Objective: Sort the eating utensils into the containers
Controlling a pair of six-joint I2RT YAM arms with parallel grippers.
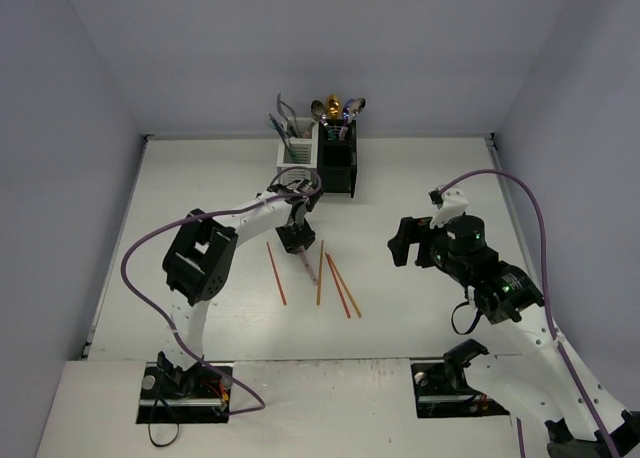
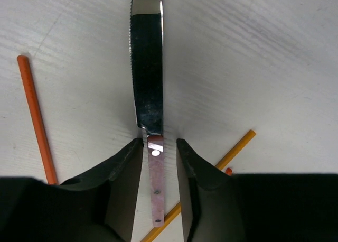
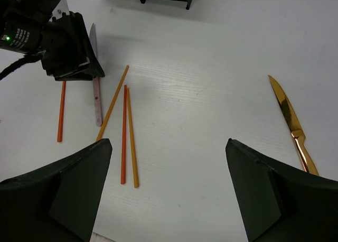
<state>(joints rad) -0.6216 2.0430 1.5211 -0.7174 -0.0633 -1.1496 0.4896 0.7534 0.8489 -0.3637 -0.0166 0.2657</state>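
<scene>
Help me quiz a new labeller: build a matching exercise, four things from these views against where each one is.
1. pink-handled knife
2. gold knife
3. white caddy
4. right gripper

A. beside the black caddy
B. open, over the table
C. between the fingers of the left gripper
D. lying apart from the chopsticks

Pairs: 1-C, 2-D, 3-A, 4-B

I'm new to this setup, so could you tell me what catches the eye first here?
The left gripper straddles the pink handle of a knife lying mid-table, among orange chopsticks. At the back stand the white-and-black caddies, already holding cutlery; a gold knife lies alone to the right.
</scene>
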